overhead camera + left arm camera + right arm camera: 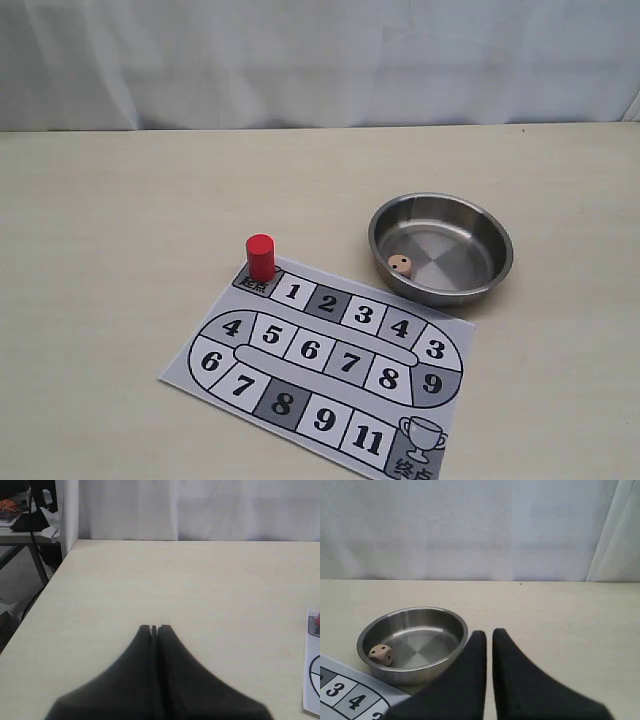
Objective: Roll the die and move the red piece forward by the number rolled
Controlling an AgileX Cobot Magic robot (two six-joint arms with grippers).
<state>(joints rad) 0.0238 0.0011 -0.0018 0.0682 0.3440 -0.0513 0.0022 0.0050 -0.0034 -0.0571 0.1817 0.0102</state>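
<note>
The left gripper (154,628) hangs over bare pale tabletop (120,200). Its two dark fingers are pressed together with only a thin seam between them, and they hold nothing. In the left wrist view the corner of a printed paper game board (312,680) shows at the picture's edge, well apart from this gripper.

In the exterior view the board (325,352) lies flat and askew on the tabletop, its numbered squares winding toward a trophy symbol at the near corner. The red piece (260,256) stands upright on the start square at the board's far left corner, just beside the square marked 1.

To the right of the board, close to its far edge, sits a round steel bowl (450,291). The die (399,264) rests inside the bowl, on the floor near the wall on the board's side. Its pips are visible in the right wrist view.

The right gripper (489,632) hovers well back from the bowl (410,675), outside the rim. Its fingers stand slightly apart with a narrow strip of tabletop showing between them, and they grasp nothing. The die (380,654) lies across the bowl from it.
</note>
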